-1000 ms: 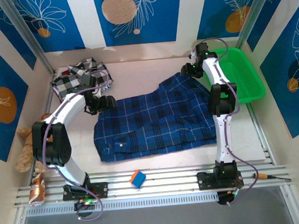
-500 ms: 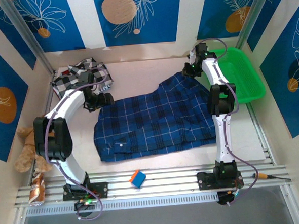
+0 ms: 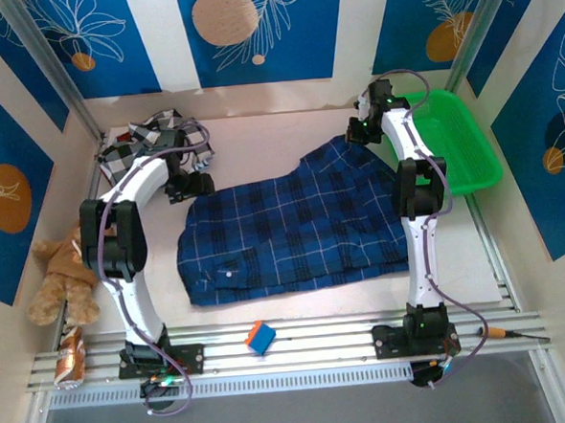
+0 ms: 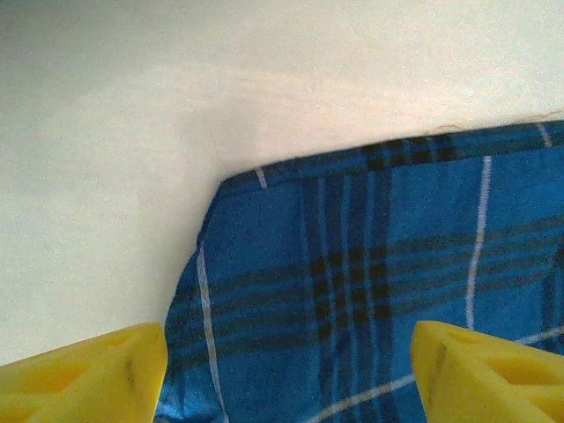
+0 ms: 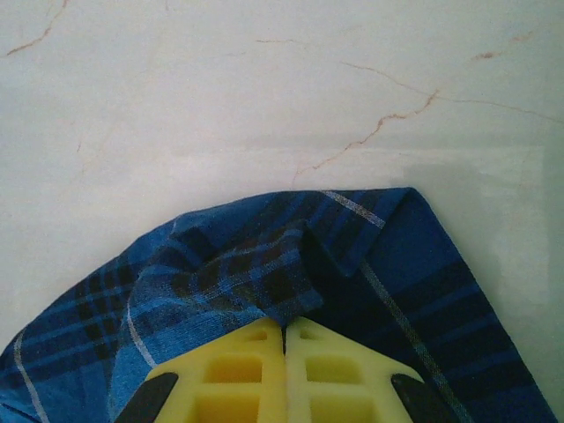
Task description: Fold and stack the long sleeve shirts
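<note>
The dark blue plaid shirt point(image 3: 293, 225) lies spread out centrally, and the black-and-white checked shirt point(image 3: 125, 149) sits crumpled far left.

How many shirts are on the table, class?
2: the blue plaid shirt spread mid-table; the black-and-white checked shirt bunched in the far-left corner. None looks hidden.

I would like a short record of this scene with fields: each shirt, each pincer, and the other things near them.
blue plaid shirt: spread out in the middle of the table
checked shirt: crumpled in the far left corner
left pincer: open, above the plaid shirt's far left corner
right pincer: shut on the plaid shirt's far right edge, cloth bunched at its tips
basket: green, at the far right
teddy bear: at the left edge
</note>
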Robot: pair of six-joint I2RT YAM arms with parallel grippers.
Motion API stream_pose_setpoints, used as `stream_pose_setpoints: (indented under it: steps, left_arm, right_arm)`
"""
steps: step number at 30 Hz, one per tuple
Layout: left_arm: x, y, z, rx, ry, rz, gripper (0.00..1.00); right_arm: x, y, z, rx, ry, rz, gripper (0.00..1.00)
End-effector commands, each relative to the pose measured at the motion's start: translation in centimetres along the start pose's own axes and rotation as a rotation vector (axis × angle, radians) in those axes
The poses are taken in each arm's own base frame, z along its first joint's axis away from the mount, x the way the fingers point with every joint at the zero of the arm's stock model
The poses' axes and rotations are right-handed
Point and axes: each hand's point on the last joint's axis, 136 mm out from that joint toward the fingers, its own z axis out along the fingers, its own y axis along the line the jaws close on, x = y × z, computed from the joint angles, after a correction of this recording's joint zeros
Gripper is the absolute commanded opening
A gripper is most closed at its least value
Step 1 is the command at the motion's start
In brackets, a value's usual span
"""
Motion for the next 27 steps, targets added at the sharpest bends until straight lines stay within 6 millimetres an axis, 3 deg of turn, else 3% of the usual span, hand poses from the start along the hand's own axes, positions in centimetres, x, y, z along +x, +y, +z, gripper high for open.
stream_pose_setpoints:
  steps: [1,10,19,27]
  left_arm:
    - [-0.7,1.1,0.7,-0.046,0.026,0.057,0.7]
    - [-2.0,1.8,3.5,-0.088,0.073,0.097,0.57]
    - [-2.2,1.3,5.6,-0.048,0.087,0.094,0.51]
    - [-0.8,1.7,6.6,-0.044,0.128,0.094,0.22]
  right_arm:
    - [-0.5,1.5,-2.4,0.001,-0.022,-0.037,0.0]
    - [0.0,1.4,-2.8,0.014,-0.011,-0.042,0.0]
    - [0.0,1.3,-3.2,0.026,-0.014,-0.048,0.0]
    - [0.0,0.9,-3.3,0.043,-0.014,-0.045,0.0]
